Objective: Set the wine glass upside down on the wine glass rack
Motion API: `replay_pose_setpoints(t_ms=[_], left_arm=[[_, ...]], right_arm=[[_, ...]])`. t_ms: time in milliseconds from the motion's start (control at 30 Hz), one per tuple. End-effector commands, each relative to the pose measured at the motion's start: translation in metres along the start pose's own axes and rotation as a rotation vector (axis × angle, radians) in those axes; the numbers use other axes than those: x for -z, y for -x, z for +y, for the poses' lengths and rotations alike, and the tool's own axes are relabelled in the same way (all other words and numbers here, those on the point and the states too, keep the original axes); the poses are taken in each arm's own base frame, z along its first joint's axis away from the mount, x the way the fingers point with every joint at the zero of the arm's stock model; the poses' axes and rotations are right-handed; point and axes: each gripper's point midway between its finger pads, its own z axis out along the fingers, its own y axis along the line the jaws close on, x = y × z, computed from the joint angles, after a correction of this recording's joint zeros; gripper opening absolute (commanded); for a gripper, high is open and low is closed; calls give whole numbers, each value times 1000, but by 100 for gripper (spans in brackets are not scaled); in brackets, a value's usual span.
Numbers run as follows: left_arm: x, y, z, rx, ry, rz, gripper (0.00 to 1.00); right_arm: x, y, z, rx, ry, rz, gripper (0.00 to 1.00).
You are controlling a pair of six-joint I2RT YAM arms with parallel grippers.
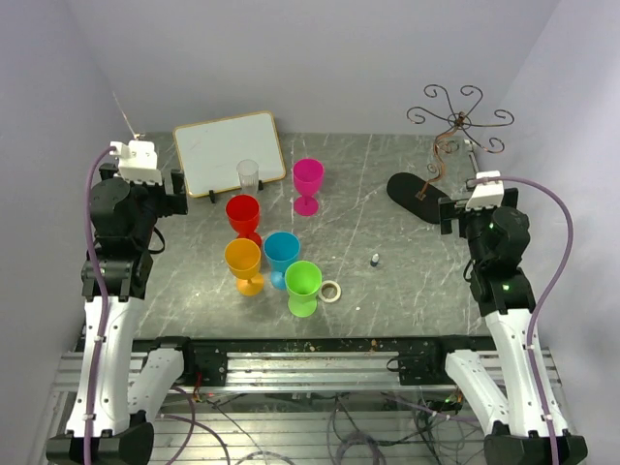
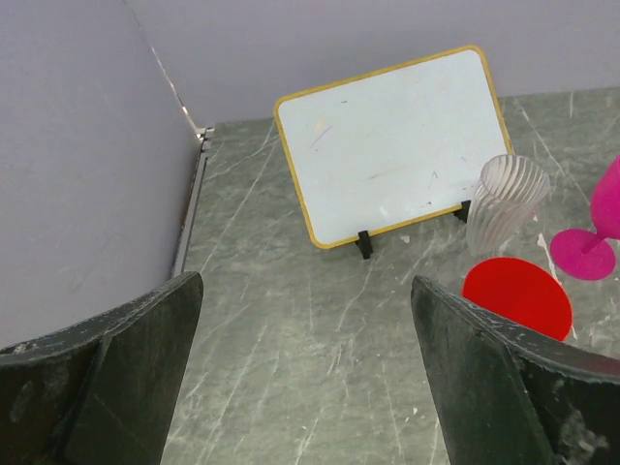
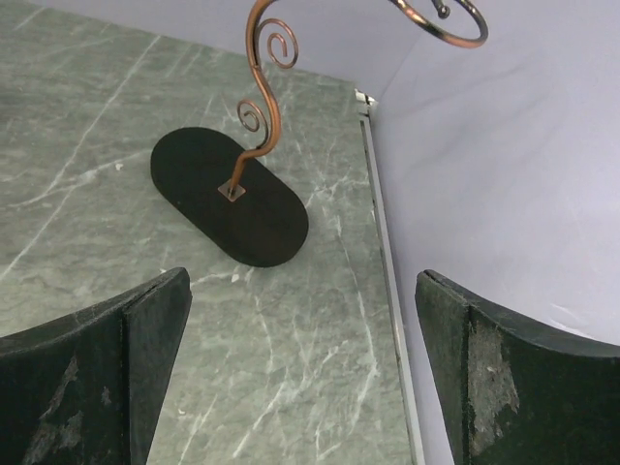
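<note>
The right wrist view cuts the wine glass rack (image 3: pixel 194 174) off at its upper edge. Only the coppery curled stem, part of one hook and the flat black oval base show. From above, its thin hooks fan out faintly against the back wall. The rack stands at the far right of the desk (image 1: pixel 368 194), just beyond the right end effector (image 3: pixel 302 279), whose fingers stand wide apart with nothing between them. The left end effector (image 2: pixel 305 283) is spread wide too, gripping nothing. In its view the magenta goblet (image 2: pixel 596 232) is clipped by the right edge and the red goblet (image 2: pixel 516 295) is partly hidden behind a finger. Both stand upright, well apart from the rack. A small dark object (image 1: pixel 375 260) cannot be identified.
</note>
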Motion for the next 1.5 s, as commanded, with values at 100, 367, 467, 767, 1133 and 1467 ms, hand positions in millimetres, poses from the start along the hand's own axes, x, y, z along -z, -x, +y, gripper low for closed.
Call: replay_pose_setpoints(t_ms=[100,367,467,767,1133,1467], left_arm=[[5,-13,4,-4,-1,1,99],[6,-32,10,3,17,33,99],[5,-34,15,8,37,46,99],[4,-33,21,-44,38,89,99],[12,-19,9,-73,-51,63,99],[15,-11,-6,-58,-132,30,99]], right_arm=[[9,25,-2,-59,68,-31,100],[20,49,-11,-104,96,-48,100],[22,55,-16,-105,88,-43,100],[12,71,-26,-73,93,-13,100],[-21,102,-8,-135,239,-47,100],[-64,137,-1,-262,264,-108,99]])
